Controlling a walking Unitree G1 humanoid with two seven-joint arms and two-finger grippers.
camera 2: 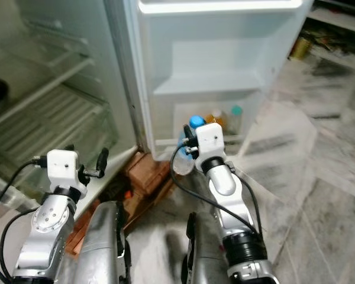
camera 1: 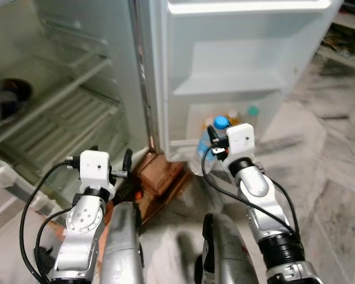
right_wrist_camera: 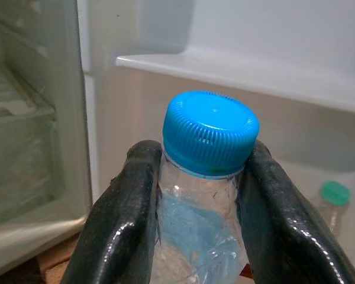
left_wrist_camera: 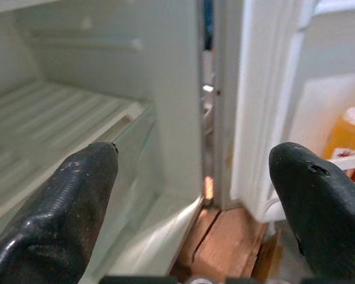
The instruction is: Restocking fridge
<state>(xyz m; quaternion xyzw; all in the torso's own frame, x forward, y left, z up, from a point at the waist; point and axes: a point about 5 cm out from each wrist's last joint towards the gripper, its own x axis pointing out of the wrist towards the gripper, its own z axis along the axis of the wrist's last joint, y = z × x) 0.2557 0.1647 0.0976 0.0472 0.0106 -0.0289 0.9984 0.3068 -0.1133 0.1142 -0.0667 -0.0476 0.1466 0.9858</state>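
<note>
Right hand: clamped on the neck of a clear water bottle, one black finger on each side, just under the blue cap.
Water bottle: upright in the right hand, held in front of the lowest bin of the open fridge door; from the head views its blue cap showed just above the white wrist block of the right arm.
Left hand: fingers spread wide apart, holding nothing; it pointed at the hinge gap between the fridge body and the door.
Left arm: raised low before the open fridge, close to the lower edge of the body.
Fridge body: open, on the robot's left; white slatted shelves inside, and something dark on the far left shelf, too blurred to identify.
Door shelves: a white middle shelf on the door, nothing seen on it.
Lowest door bin: held an orange-coloured bottle and a clear bottle with a green cap, standing near each other behind the held bottle.
Under the fridge: brown wooden blocks below the hinge corner, resting on the floor.
Floor: pale marbled stone, grey streaks.
Image quality: head views somewhat soft; wrist views fairly sharp.
</note>
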